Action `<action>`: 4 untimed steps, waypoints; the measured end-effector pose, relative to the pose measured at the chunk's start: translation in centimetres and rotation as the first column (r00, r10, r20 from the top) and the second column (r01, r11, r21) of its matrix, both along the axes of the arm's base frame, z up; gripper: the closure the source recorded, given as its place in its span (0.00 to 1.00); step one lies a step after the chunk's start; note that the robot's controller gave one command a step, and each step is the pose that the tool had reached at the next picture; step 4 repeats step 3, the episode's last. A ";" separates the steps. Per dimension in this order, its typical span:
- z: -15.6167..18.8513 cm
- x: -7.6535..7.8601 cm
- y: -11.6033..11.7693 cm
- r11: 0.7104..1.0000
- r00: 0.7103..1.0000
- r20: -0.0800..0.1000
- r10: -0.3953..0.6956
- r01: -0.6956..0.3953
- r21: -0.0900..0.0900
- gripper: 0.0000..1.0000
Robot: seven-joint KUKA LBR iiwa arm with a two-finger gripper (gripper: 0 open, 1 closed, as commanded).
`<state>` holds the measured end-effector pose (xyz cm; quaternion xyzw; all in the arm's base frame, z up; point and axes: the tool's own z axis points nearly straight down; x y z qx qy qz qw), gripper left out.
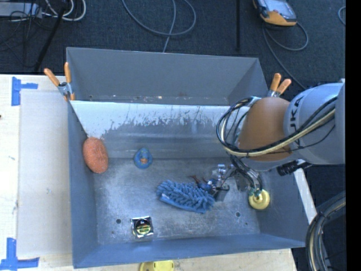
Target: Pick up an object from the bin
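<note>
My gripper (217, 184) is low in the right half of the bin, just at the right end of a blue shaggy cloth-like thing (183, 195) that lies flat on the floor. A small round yellow thing (259, 199) lies a little to the gripper's right, near the right wall. Nothing can be seen held in the gripper.
A small blue toy with an orange spot (142, 158) sits by the back wall at mid-left. An orange oval lump (96, 154) leans against the left wall. A small black-and-yellow square thing (141, 226) lies near the front wall. The arm's orange cover hangs over the right rim.
</note>
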<state>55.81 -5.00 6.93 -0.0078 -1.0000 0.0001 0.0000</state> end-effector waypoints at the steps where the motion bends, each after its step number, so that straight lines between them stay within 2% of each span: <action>1: 6.3 0.5 0.6 1.000 1.000 0.000 0.006 -0.006 0.000 1.00; 2: 6.3 0.5 0.6 1.000 1.000 0.000 0.007 -0.007 0.000 1.00; 3: 14.4 2.8 0.1 1.000 1.000 0.001 0.007 -0.007 0.000 1.00; 4: 14.4 2.8 0.1 1.000 1.000 0.001 0.007 -0.007 0.000 1.00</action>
